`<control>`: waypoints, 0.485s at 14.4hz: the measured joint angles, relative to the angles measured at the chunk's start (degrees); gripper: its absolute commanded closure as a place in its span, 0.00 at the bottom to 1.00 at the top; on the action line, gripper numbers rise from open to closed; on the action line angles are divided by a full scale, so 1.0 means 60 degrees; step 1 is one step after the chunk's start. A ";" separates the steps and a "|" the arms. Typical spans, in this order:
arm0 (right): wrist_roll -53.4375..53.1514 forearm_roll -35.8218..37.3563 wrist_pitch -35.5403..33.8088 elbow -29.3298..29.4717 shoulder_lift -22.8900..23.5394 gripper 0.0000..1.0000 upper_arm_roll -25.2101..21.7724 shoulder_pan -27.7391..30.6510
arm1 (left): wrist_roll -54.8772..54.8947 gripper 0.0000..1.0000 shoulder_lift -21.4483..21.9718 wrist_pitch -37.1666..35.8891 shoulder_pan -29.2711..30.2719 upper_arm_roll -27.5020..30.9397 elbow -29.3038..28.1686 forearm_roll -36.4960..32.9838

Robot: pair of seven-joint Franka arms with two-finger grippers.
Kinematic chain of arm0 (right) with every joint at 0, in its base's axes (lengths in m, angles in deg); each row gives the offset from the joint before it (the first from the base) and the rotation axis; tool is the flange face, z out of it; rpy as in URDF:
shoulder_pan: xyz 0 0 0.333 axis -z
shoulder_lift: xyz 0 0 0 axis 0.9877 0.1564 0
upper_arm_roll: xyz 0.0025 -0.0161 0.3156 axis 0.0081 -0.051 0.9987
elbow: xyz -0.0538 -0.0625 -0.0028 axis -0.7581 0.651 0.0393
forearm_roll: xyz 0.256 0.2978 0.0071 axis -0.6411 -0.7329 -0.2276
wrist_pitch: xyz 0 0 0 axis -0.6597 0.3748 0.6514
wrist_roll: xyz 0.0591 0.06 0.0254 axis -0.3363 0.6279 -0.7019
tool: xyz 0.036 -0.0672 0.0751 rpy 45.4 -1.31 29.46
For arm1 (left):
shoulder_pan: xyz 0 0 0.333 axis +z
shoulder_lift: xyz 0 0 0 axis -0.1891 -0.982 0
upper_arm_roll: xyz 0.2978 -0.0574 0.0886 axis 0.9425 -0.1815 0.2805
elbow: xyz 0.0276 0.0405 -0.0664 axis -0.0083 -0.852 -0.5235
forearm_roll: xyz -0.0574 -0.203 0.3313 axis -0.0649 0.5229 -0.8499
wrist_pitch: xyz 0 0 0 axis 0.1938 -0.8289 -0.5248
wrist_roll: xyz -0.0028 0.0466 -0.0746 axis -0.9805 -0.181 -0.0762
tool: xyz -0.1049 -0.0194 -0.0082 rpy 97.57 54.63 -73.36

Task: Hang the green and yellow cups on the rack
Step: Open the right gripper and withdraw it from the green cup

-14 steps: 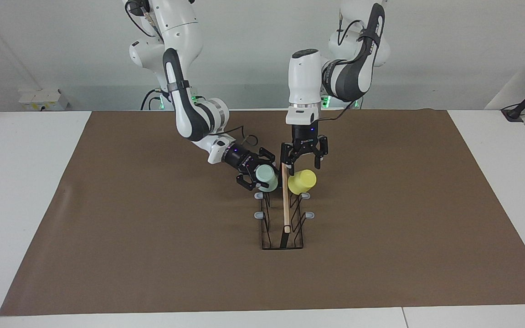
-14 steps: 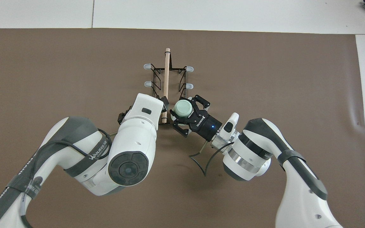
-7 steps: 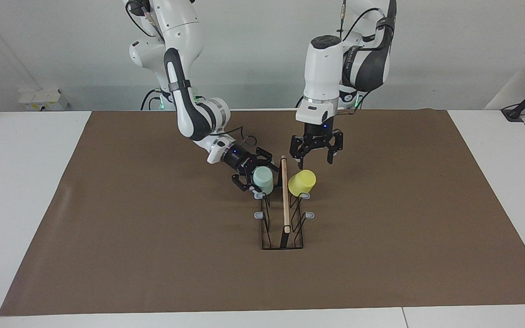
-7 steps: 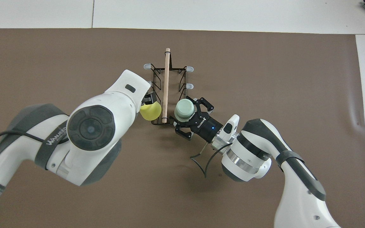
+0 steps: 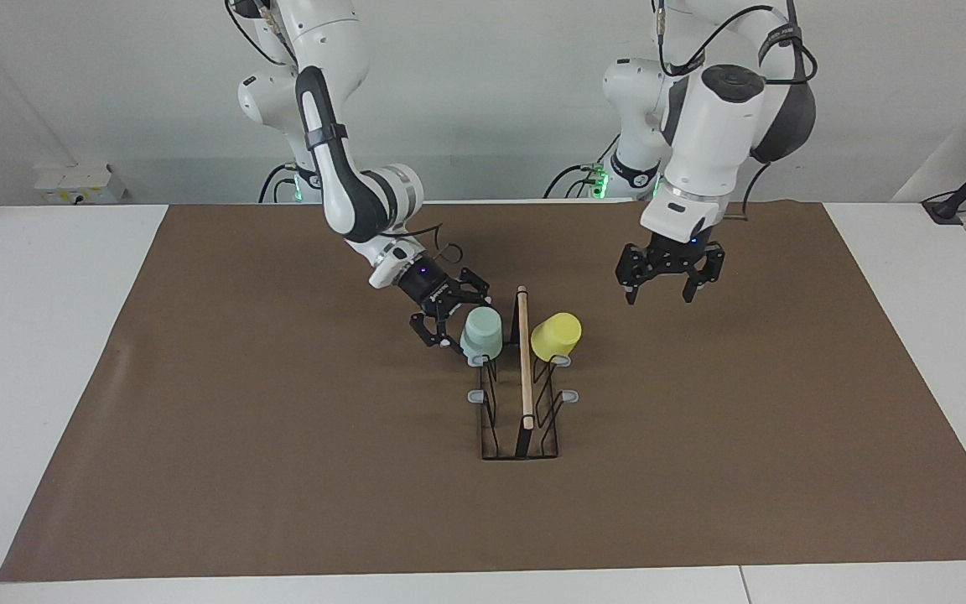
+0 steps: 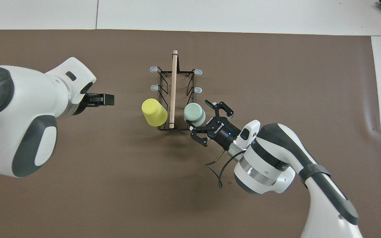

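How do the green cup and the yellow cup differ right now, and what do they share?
The green cup hangs on the rack toward the right arm's end; the yellow cup toward the left arm's end. The open right claw is close beside the green cup; the open left claw is well away from the yellow cup. Both sit mouth-down on pegs nearest the robots, equal in size.

Layout: rack (image 5: pixel 520 394) mid-mat (image 5: pixel 198 419), rod running away from my robots.
I see both cups on the pegs at its robot end: one cup (image 5: pixel 482 332) on the right arm's side, other cup (image 5: pixel 555 335) on the left arm's side. Right gripper (image 5: pixel 447 323) just beside its cup; left gripper (image 5: pixel 669 277) over bare mat toward the left arm's end.
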 measured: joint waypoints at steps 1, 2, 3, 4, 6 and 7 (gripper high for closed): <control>0.0000 0.0091 0.0179 -0.0017 -0.0177 0.00 0.0000 -0.0015 | 0.0618 0.00 0.0068 -0.0327 0.0388 0.0013 0.0011 0.0069; 0.0001 0.0238 0.0225 -0.0031 -0.0247 0.00 0.0000 -0.0016 | 0.1103 0.00 0.0113 -0.0616 0.0717 0.0019 0.0051 0.0086; 0.0006 0.0405 0.0254 -0.0034 -0.0252 0.00 -0.0004 -0.0015 | 0.1565 0.00 0.0142 -0.0955 0.1008 0.0024 0.0164 0.0098; 0.0008 0.0552 0.0367 -0.0033 -0.0256 0.00 -0.0009 -0.0013 | 0.1882 0.00 0.0155 -0.1325 0.1207 0.0028 0.0353 0.0110; 0.0010 0.0752 0.0926 -0.0025 -0.0342 0.00 -0.0008 -0.0024 | 0.2178 0.00 0.0169 -0.2100 0.1404 0.0018 0.0945 0.0117; 0.0010 0.0815 0.1182 -0.0021 -0.0452 0.00 0.0002 -0.0034 | 0.2243 0.00 0.0175 -0.2447 0.1440 0.0016 0.1269 0.0116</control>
